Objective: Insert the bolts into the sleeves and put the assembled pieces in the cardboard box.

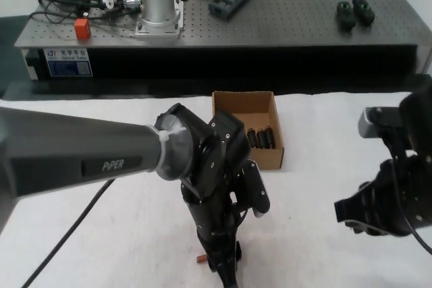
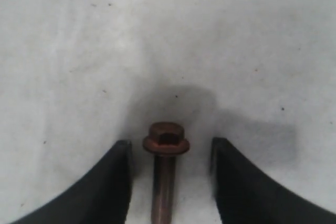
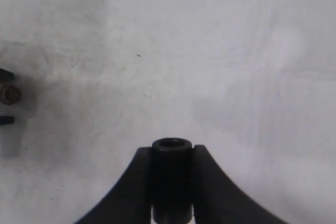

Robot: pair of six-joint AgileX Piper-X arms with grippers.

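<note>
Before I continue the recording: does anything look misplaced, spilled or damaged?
Nothing stands out. The copper-coloured bolt lies flat inside the open left pincer; the right pincer grips the black cylindrical sleeve; dark assembled pieces lie inside the brown cardboard box.

The open cardboard box (image 1: 229, 102) held dark assembled pieces (image 1: 262, 137). A copper flanged bolt (image 2: 165, 182) lay flat, nearer the camera than the box. The right gripper (image 3: 171, 151) clamped a black sleeve (image 3: 171, 182).
</note>
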